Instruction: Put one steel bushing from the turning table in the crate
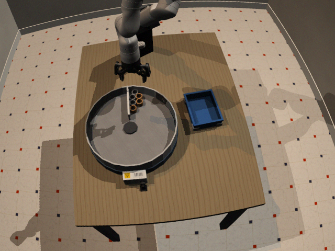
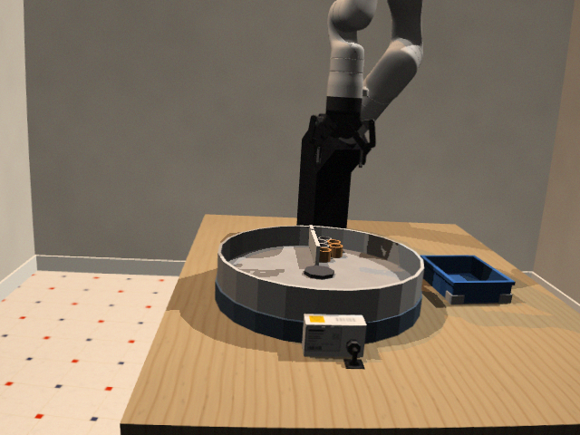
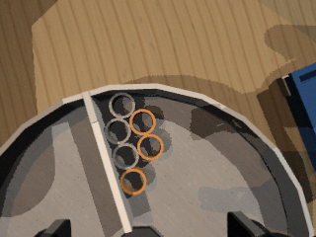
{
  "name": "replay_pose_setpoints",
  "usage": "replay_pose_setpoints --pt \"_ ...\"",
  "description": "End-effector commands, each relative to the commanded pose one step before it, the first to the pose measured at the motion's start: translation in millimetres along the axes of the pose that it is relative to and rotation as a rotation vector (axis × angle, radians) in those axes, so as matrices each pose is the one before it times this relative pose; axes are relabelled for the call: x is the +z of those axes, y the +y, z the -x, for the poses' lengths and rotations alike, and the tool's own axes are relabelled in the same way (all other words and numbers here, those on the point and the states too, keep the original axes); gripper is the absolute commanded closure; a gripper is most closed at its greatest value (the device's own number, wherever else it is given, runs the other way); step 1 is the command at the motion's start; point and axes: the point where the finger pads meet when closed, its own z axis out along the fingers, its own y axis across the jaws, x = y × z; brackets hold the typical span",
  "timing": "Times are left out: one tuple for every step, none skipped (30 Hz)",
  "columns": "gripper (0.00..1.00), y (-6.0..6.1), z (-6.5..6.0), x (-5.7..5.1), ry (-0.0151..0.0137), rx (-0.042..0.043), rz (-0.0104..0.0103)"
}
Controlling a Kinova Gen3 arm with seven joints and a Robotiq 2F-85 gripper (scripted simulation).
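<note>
"Three grey steel bushings (image 1: pixel 132 102) (image 3: pixel 125 156): where?"

"On the turning table (image 1: pixel 108 146) (image 2: pixel 281 281) (image 3: pixel 237 163), beside the divider (image 1: pixel 128 102) (image 2: pixel 314 246) (image 3: pixel 110 170), among copper-coloured ones."

"Claw (image 1: pixel 133 79) (image 2: pixel 339 161)?"

"Mine: fingers wide apart, above, presumably leaving room to straddle one bushing for the crate (image 1: pixel 204 107) (image 2: pixel 482 283) (image 3: pixel 306 99)."

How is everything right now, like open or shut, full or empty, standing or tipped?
gripper: open, holding nothing
blue crate: empty
turning table: holding six bushings
three steel bushings: upright
three copper-colored bushings: upright
</note>
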Motion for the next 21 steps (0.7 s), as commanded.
replay_pose_setpoints --pt "0.00 -3.93 3.09 10.82 -0.00046 0.00024 -0.00032" --pt "0.00 -3.70 2.94 10.98 0.00010 -0.00009 0.00014" --pt "0.00 -3.70 2.94 10.98 0.00010 -0.00009 0.00014" --pt "0.00 -3.70 2.94 10.98 0.00010 -0.00009 0.00014" --pt "0.00 -3.70 2.94 10.98 0.00010 -0.00009 0.00014" --pt "0.00 0.00 0.00 0.00 0.00000 0.00000 0.00000" --pt "0.00 0.00 0.00 0.00 0.00000 0.00000 0.00000" --pt "0.00 0.00 0.00 0.00 0.00000 0.00000 0.00000" --pt "0.00 0.00 0.00 0.00 0.00000 0.00000 0.00000" --pt "0.00 0.00 0.00 0.00 0.00000 0.00000 0.00000" --pt "0.00 0.00 0.00 0.00 0.00000 0.00000 0.00000" --pt "0.00 0.00 0.00 0.00 0.00000 0.00000 0.00000" --pt "0.00 0.00 0.00 0.00 0.00000 0.00000 0.00000" --pt "0.00 0.00 0.00 0.00 0.00000 0.00000 0.00000" --pt "0.00 0.00 0.00 0.00 0.00000 0.00000 0.00000" --pt "0.00 0.00 0.00 0.00 0.00000 0.00000 0.00000" --pt "0.00 0.00 0.00 0.00 0.00000 0.00000 0.00000" --pt "0.00 -2.58 0.63 -2.21 -0.00341 0.00204 -0.00740" --pt "0.00 0.00 0.00 0.00 0.00000 0.00000 0.00000" --pt "0.00 0.00 0.00 0.00 0.00000 0.00000 0.00000" --pt "0.00 0.00 0.00 0.00 0.00000 0.00000 0.00000"
